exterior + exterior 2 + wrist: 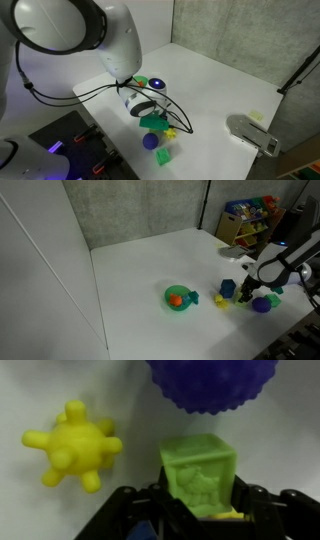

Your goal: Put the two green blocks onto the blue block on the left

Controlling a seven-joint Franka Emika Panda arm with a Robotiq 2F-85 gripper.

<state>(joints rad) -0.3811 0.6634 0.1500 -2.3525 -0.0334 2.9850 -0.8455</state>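
My gripper point(200, 510) is shut on a bright green block point(200, 472), with a finger against each side. In an exterior view the gripper point(149, 115) holds this green block point(153, 122) low over the table. The other green block point(163, 156) lies nearer the table's front edge and also shows in an exterior view point(275, 299). The dark blue block point(228, 287) stands apart, between the gripper point(248, 288) and the bowl. It also shows beyond the gripper in an exterior view point(158, 83).
A blue spiky ball point(212, 382) lies just ahead of the held block, and a yellow spiky piece point(72, 445) lies beside it. A green bowl point(177, 297) holding an orange item stands further off. A white device point(252, 134) sits at the table's side.
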